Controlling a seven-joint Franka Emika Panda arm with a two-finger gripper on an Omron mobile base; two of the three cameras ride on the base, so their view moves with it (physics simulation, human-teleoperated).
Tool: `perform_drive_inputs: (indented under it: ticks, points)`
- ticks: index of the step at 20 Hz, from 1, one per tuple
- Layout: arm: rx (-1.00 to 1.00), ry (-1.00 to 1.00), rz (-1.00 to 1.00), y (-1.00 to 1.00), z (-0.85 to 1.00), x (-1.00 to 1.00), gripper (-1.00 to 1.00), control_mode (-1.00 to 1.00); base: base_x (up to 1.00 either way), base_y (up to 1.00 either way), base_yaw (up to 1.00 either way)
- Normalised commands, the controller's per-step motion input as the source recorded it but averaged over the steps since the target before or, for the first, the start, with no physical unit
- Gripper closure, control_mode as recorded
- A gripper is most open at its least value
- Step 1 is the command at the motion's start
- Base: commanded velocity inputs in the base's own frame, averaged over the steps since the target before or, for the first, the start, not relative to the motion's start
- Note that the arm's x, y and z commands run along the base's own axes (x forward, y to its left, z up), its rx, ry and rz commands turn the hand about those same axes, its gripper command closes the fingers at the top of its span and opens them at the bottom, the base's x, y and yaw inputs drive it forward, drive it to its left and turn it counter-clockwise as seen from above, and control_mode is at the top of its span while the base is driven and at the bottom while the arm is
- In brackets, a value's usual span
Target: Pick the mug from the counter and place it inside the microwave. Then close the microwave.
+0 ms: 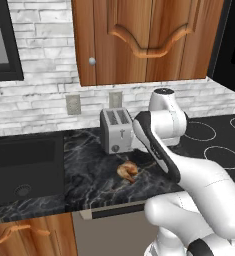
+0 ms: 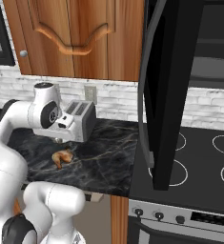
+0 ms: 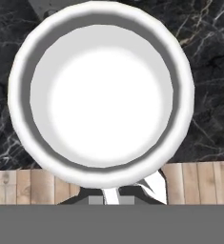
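Here the mug (image 3: 101, 93) takes up most of the hand view, seen straight down its mouth: a round white cup with a thick, smooth rim, a grey shaded band just inside the lip and a bright white bottom. The gripper (image 3: 114, 194) is just outside the mug's rim at the lower edge of that view, where the dark finger tips sit against the white wall. Behind the mug lies the counter (image 3: 206, 71), black marble with pale veins, and past its edge a strip of wooden floor (image 3: 199, 183). From the base cameras the arm's wrist bends down in front of the silver toaster (image 1: 116, 130), and a brown pastry (image 1: 128, 171) lies on the marble just beside it. On the right, the microwave (image 2: 199, 52) hangs above the stovetop (image 2: 204, 162) with its dark door (image 2: 166, 95) swung wide open.
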Motion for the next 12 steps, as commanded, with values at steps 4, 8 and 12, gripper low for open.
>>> perform_drive_inputs:
  ticks: [4, 8, 12]
  points:
    - [0.0, -0.06, 0.0, 0.04, 0.06, -0.27, 1.0, -1.0, 0.0, 0.0, 0.0]
    - [0.0, -0.13, 0.0, 0.02, 0.09, -0.31, 1.0, -1.0, 0.0, 0.0, 0.0]
    - [0.0, -0.17, 0.0, 0.0, 0.04, -0.18, 1.0, -1.0, 0.0, 0.0, 0.0]
